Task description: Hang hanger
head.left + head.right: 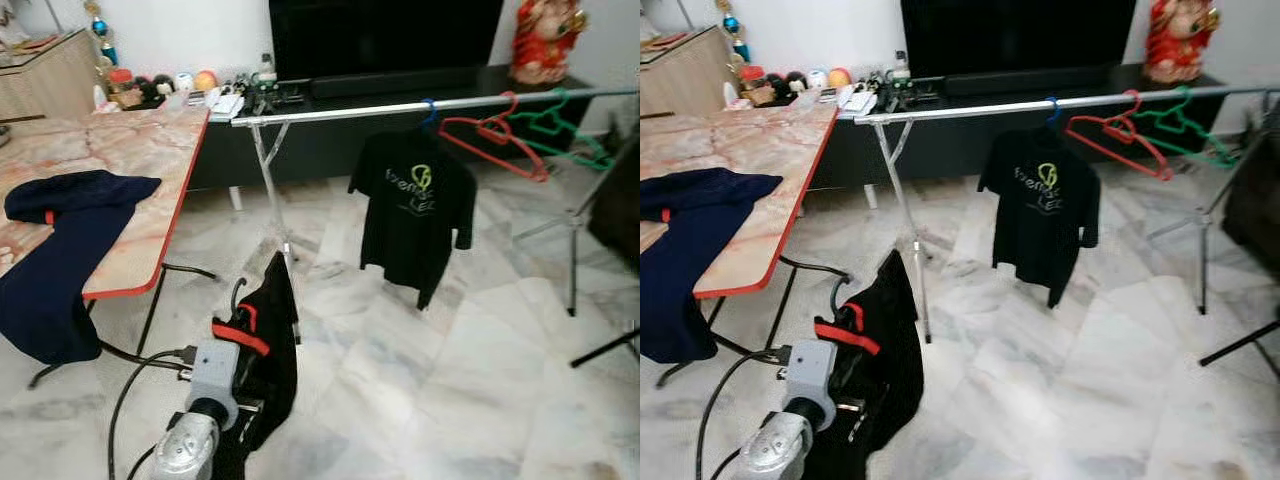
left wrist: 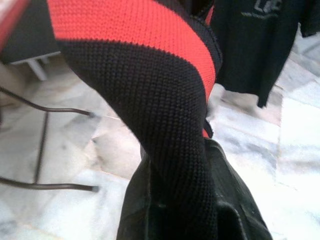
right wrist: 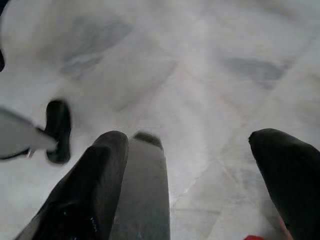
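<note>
Left gripper point(image 1: 243, 352) clamps the black garment point(image 1: 272, 340) (red-banded), well short of the rail point(image 1: 400, 108)

A table point(image 1: 140, 160) stands to my left, with a garment point(image 1: 60, 240) draped over its near edge. Ahead, a clothes rail point(image 1: 400, 108) runs from the table's far corner across to my right. On the rail hang a T-shirt point(image 1: 415, 215) and, further right, two hangers point(image 1: 520, 130). Behind the rail stands a low cabinet point(image 1: 400, 90) bearing a screen point(image 1: 385, 35). Low before me, my left gripper point(image 1: 262, 340) is wrapped in a hanging cloth point(image 1: 275, 330), in front of the rail's leg.
</note>
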